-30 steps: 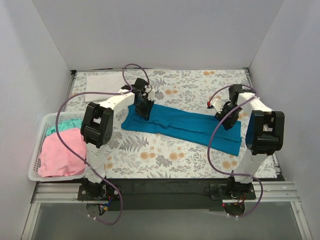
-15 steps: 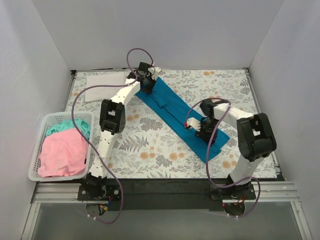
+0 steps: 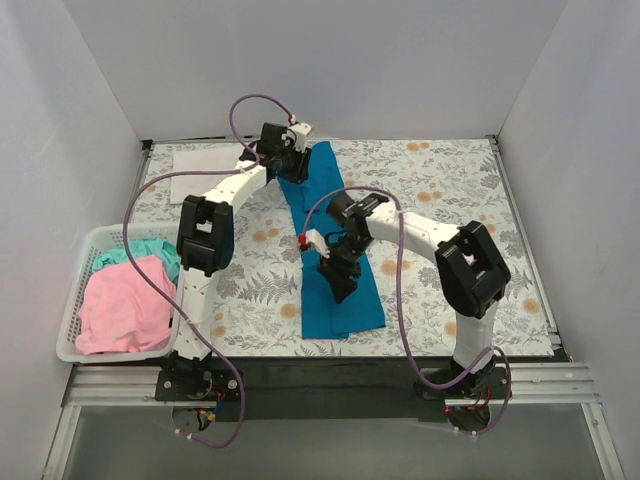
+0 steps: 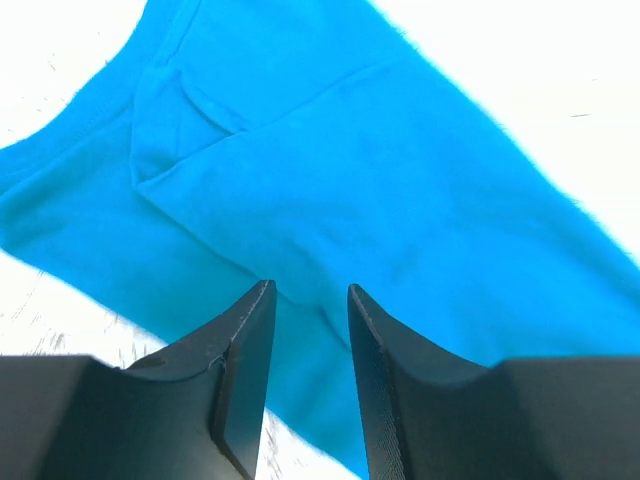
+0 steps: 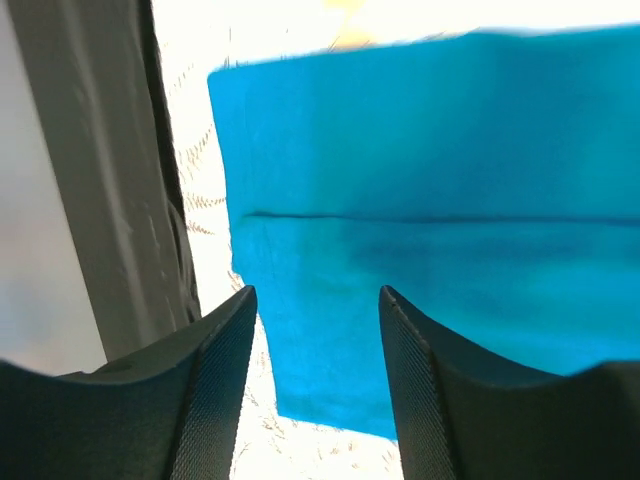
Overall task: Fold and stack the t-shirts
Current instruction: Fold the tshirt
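At the left edge a white basket (image 3: 110,233) holds the pink t-shirt (image 3: 120,310), with the mint green t-shirt (image 3: 140,250) just above it in the frame. The white t-shirt (image 3: 205,162) lies flat in the upper left of the table (image 3: 440,190). The left claw (image 3: 293,178) sits over the top end of the teal-blue t-shirt (image 3: 345,310), a long folded strip running from upper centre to lower centre. Its jaws stand a narrow gap apart, with no cloth visibly pinched. To the right, the right claw (image 3: 340,283) is low over the strip's lower half, jaws parted wider over the cloth, nothing gripped.
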{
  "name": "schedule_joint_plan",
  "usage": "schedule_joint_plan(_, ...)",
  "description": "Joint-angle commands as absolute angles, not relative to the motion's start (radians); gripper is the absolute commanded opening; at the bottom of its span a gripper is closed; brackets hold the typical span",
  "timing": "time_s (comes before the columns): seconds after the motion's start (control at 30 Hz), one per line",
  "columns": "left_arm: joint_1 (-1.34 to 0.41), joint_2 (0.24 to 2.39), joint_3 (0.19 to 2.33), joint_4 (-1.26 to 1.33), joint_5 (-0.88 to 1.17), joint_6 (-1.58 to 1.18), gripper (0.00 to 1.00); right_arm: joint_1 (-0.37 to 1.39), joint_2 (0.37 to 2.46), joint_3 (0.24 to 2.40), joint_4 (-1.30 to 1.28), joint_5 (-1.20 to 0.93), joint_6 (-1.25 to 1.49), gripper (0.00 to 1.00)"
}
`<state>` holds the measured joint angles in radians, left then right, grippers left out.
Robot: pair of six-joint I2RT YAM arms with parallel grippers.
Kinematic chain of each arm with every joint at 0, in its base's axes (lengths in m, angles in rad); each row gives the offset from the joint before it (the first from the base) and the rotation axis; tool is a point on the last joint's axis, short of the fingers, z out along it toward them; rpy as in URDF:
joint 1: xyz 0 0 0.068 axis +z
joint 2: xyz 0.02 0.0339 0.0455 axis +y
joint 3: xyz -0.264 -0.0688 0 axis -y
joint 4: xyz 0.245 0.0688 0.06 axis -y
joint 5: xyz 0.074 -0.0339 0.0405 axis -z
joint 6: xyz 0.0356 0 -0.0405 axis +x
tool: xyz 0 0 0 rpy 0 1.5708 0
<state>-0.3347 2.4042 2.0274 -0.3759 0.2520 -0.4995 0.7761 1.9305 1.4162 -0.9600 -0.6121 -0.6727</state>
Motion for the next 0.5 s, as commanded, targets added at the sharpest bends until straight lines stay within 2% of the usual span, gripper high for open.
schedule_joint_plan(0.0,-0.337,2.185,1.935,-0.319,0.321,-0.557,0.35,0.662,1.809,1.477,-1.009,-0.719,-0.644,0.59)
schedule_joint_plan(0.1,-0.337,2.122,1.858,-0.344,0.327,-0.574,0.36,0.606,1.772,1.450,-1.002,-0.669,-0.690,0.58)
schedule_joint_plan(0.23,-0.337,2.117,1.813,-0.393,0.377,-0.595,0.35,0.586,1.810,1.413,-0.942,-0.568,-0.710,0.41)
schedule_joint_plan(0.47,-0.339,2.238,1.885,-0.564,0.437,-0.647,0.33,0.598,1.897,1.330,-0.772,-0.518,-0.640,0.27)
